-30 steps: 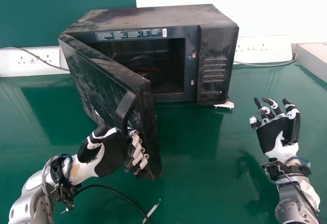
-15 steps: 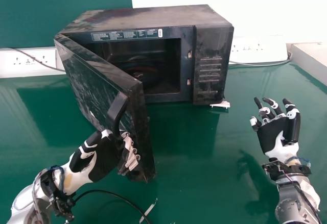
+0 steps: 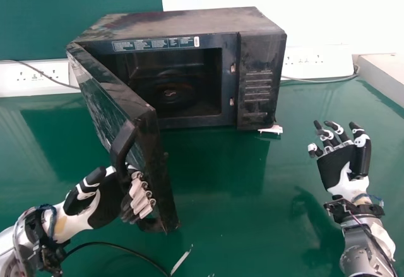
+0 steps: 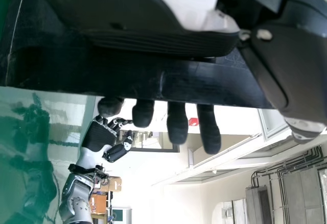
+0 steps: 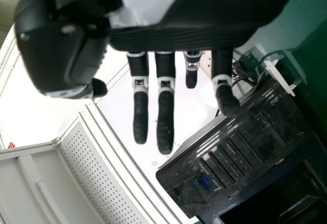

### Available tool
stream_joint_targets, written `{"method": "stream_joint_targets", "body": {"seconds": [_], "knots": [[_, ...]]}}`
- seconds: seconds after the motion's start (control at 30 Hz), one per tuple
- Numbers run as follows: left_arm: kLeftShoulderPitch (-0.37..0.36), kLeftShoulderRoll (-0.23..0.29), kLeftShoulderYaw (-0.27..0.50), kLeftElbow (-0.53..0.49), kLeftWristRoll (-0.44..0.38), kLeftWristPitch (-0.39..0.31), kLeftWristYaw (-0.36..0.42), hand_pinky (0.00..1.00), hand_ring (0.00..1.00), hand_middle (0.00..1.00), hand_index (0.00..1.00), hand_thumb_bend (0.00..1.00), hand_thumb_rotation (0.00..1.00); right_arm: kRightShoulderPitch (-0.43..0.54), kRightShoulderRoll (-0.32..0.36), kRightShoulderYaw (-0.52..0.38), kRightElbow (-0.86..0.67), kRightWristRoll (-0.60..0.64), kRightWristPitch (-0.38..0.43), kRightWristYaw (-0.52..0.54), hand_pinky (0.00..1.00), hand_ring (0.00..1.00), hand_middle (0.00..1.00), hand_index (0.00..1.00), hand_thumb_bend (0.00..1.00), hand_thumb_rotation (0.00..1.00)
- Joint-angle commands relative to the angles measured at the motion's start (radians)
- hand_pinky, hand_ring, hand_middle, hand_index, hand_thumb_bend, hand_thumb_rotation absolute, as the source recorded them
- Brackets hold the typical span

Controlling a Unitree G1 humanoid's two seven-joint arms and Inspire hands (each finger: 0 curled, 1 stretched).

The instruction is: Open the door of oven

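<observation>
In the head view I have the oven (image 3: 260,100) at the back of the table (image 3: 252,207), its door (image 3: 159,176) swung wide toward me and the robot's left. The handle (image 3: 122,146) runs upright, leaning a little, along the door's free edge, and my left hand (image 3: 108,198) is at its lower end, fingers curled behind it from the outer side. That is the arm to work with: handle and hand both lie on the robot's left.

In the left wrist view a dark bar (image 4: 153,79), which I take for the handle, passes crosswise between palm and fingertips, the tips poking out past it. I can't tell how firmly they press. Any further opening, I judge, calls for drawing the handle outward and leftward, across its long axis; sliding along it could lose the hook.

In the right wrist view my right hand (image 5: 199,35) idles, fingers straight and spread, the oven's control side beyond, well apart.
</observation>
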Motion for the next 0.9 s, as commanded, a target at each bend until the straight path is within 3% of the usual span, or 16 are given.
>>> {"method": "stream_joint_targets", "body": {"seconds": [0.0,0.23,0.33,0.37,0.4,0.43,0.5,0.6,0.77,0.87], "knots": [[-0.236,0.068,0.379,-0.116,-0.496,-0.201,0.016,0.13,0.19,0.36,0.47,0.5,0.08,0.004,-0.009,-0.006,-0.02,0.004,-0.004,-0.015,0.0,0.0,0.06,0.11,0.91,0.87],[-0.248,0.15,0.451,-0.083,-0.467,-0.236,-0.027,0.08,0.14,0.32,0.47,0.51,0.08,-0.003,-0.021,-0.012,0.005,0.008,0.001,-0.001,0.0,0.0,0.06,0.11,0.91,0.86],[-0.237,0.23,0.475,-0.064,-0.459,-0.169,-0.06,0.08,0.12,0.26,0.48,0.51,0.09,-0.002,-0.024,-0.011,0.004,0.011,0.009,0.005,0.0,0.0,0.06,0.11,0.9,0.87],[-0.239,0.257,0.483,-0.051,-0.458,-0.154,-0.082,0.08,0.12,0.25,0.43,0.75,0.26,-0.002,-0.025,-0.012,0.004,0.013,0.013,0.007,0.0,0.0,0.06,0.11,0.9,0.86],[-0.243,0.287,0.49,-0.035,-0.456,-0.14,-0.109,0.09,0.12,0.25,0.41,0.87,0.35,-0.003,-0.025,-0.012,0.003,0.013,0.013,0.005,0.0,0.0,0.06,0.11,0.9,0.86],[-0.243,0.304,0.501,-0.033,-0.441,-0.155,-0.11,0.09,0.12,0.23,0.41,0.95,0.43,-0.003,-0.025,-0.012,0.003,0.012,0.012,0.002,0.0,0.0,0.06,0.11,0.9,0.86],[-0.231,0.34,0.521,-0.04,-0.422,-0.151,-0.111,0.08,0.11,0.22,0.4,0.99,0.49,-0.004,-0.028,-0.011,0.005,0.01,0.013,0.004,0.0,0.0,0.06,0.11,0.9,0.86],[-0.217,0.392,0.536,-0.046,-0.419,-0.107,-0.135,0.06,0.08,0.18,0.37,1.0,0.45,-0.008,-0.033,-0.014,0.015,0.009,0.006,0.009,0.0,0.0,0.06,0.11,0.9,0.87],[-0.197,0.381,0.566,-0.109,-0.415,-0.148,-0.085,0.02,0.04,0.12,0.3,1.0,0.38,-0.016,-0.038,-0.018,0.028,0.013,0.018,0.005,0.0,0.0,0.06,0.11,0.92,0.85],[-0.197,0.397,0.596,-0.118,-0.423,-0.176,-0.107,0.02,0.04,0.12,0.31,1.0,0.36,-0.021,-0.04,-0.021,0.04,0.015,0.004,0.017,0.0,0.0,0.06,0.11,0.91,0.86]]}}
